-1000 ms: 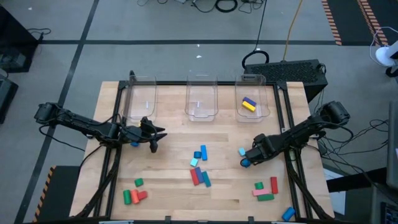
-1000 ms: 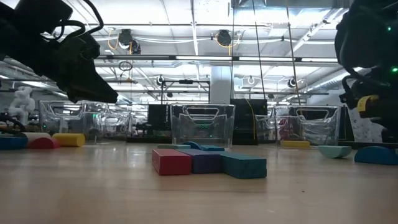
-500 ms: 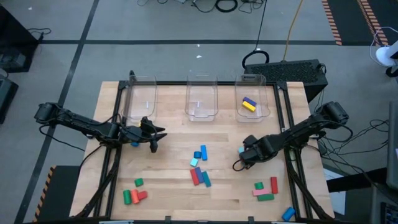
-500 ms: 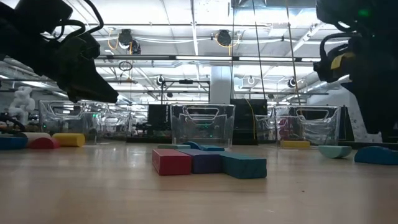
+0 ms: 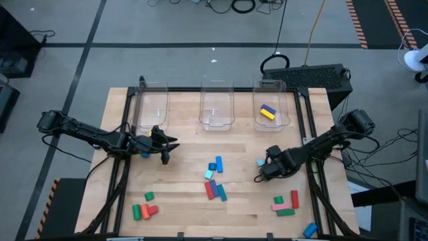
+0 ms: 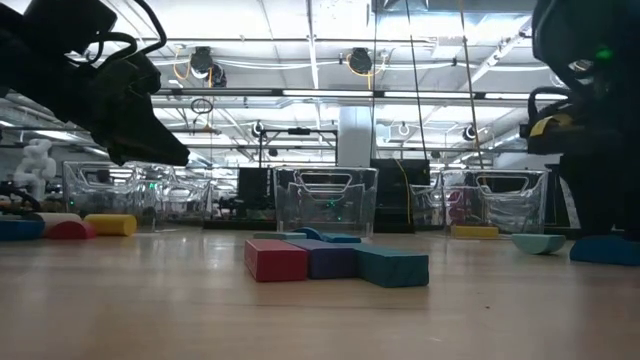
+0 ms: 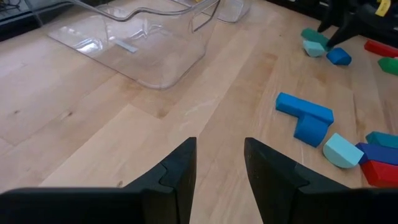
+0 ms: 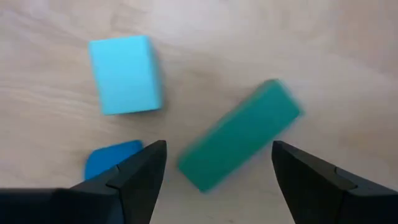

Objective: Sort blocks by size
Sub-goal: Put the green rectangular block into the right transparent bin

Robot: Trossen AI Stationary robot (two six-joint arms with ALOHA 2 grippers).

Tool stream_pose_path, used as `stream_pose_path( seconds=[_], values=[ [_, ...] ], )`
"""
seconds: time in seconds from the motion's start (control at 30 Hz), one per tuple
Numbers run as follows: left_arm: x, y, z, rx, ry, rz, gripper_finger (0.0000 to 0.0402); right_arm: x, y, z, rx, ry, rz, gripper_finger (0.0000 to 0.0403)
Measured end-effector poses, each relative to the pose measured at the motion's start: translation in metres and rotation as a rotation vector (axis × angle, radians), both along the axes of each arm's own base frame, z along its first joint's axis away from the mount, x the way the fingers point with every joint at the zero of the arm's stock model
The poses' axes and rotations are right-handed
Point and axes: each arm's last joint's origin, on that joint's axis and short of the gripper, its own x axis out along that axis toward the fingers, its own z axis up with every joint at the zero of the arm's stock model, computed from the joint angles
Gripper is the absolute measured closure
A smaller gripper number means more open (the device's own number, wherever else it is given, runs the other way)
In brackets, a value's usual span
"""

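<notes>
Right gripper (image 8: pixel 214 171) hangs over the right-centre of the table (image 5: pixel 180 167), fingers spread wide and grasping nothing. Seen between them in the right wrist view: a green bar (image 8: pixel 239 134) lying aslant on the wood. Just beside it lie a light-blue block (image 8: pixel 125 74) and a darker blue piece (image 8: pixel 112 162), the latter partly hidden by one finger.

Left gripper (image 7: pixel 219 163) hovers near the table's left edge, in front of the left clear bin (image 5: pixel 150 107). Fingers parted by a narrow gap, nothing between them.

Middle bin (image 5: pixel 216 106): empty. Right bin (image 5: pixel 269 107): holds a yellow block (image 5: pixel 267 114) with a blue block (image 5: pixel 268 108) touching it.

Remaining blocks are scattered on the table:
- centre cluster, red, blue and teal bars (image 6: pixel 335 262) side by side, more blue pieces behind;
- front-left group, green, red and pink (image 5: pixel 143 210);
- front-right group, pink, red, green (image 5: pixel 286 203);
- lone blue piece (image 5: pixel 309 229) at the front-right edge.
</notes>
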Motion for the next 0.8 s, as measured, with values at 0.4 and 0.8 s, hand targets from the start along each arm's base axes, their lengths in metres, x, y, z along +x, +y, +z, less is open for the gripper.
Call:
stream_pose_path(
  seconds=[0.4,0.8],
  values=[
    [0.0,0.0,0.0,0.0,-0.001,0.0,0.0265,-0.001,-0.005,-0.017,-0.014,0.008,0.014,0.0141],
    [0.0,0.0,0.0,0.001,-0.002,0.001,0.0265,-0.001,-0.014,-0.018,-0.04,0.044,0.035,0.0274]
  ],
)
